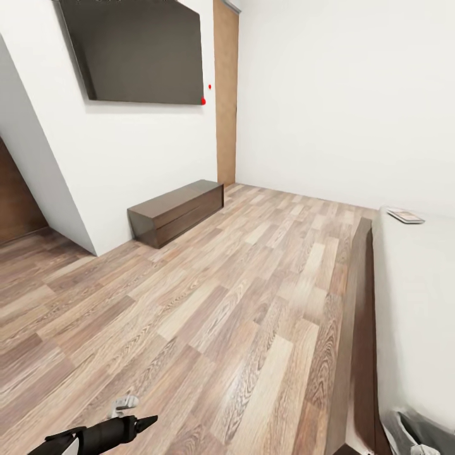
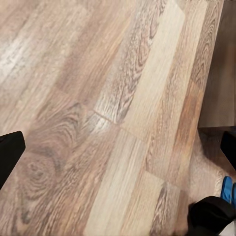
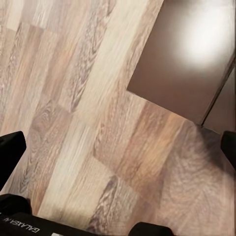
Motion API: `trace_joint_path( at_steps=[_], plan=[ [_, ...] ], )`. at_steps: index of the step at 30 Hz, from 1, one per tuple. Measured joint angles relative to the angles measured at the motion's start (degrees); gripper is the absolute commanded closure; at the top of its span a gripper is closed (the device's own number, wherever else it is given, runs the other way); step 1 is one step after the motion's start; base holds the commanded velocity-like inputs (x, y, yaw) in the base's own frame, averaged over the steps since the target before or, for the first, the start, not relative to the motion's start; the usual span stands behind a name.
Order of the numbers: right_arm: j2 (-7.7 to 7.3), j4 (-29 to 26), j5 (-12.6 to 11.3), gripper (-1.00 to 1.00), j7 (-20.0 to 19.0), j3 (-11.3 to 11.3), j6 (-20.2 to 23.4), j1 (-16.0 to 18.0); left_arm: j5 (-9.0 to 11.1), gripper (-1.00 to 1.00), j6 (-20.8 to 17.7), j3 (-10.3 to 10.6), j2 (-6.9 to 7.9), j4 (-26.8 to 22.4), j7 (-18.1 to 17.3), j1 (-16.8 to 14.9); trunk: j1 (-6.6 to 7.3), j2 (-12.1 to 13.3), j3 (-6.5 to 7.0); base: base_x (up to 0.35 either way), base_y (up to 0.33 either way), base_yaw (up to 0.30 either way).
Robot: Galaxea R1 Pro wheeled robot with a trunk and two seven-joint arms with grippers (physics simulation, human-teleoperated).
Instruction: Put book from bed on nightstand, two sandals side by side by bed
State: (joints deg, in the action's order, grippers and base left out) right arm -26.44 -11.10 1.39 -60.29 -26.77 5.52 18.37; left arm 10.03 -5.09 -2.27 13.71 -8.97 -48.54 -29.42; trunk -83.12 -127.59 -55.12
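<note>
We saw the thin flat book (image 1: 405,216) lying on the smooth light grey bed (image 1: 417,284) beside the brown wood-plank floor (image 1: 208,303). Both our hands were spread, holding nothing. A bright blue sandal (image 2: 226,189) peeked out.

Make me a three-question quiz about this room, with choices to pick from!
1. Where is the book?
A. on the bed
B. on the bench
C. on the floor

2. What colour is the bench by the wall?
A. white
B. dark brown
C. blue

3. What is the left gripper doing?
A. holding a sandal
B. holding the book
C. open, holding nothing

Answers:
1 A, it lies on the pale mattress.
2 B, its wood looks dark brown.
3 C, its fingers stand wide apart over the bare floor.
</note>
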Motion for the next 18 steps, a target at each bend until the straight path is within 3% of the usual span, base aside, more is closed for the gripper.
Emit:
trace_joint_path(
  at_steps=[18],
  plan=[
    [-0.03, -1.5, -0.3, -1.00, 0.2, -0.9, -0.6, 0.1, 0.0, -1.00, 0.0, 0.0, 0.00, 0.0, 0.0, 0.0, 3.96, 7.2, 3.24, 0.000, 0.000, 0.000]
  ],
)
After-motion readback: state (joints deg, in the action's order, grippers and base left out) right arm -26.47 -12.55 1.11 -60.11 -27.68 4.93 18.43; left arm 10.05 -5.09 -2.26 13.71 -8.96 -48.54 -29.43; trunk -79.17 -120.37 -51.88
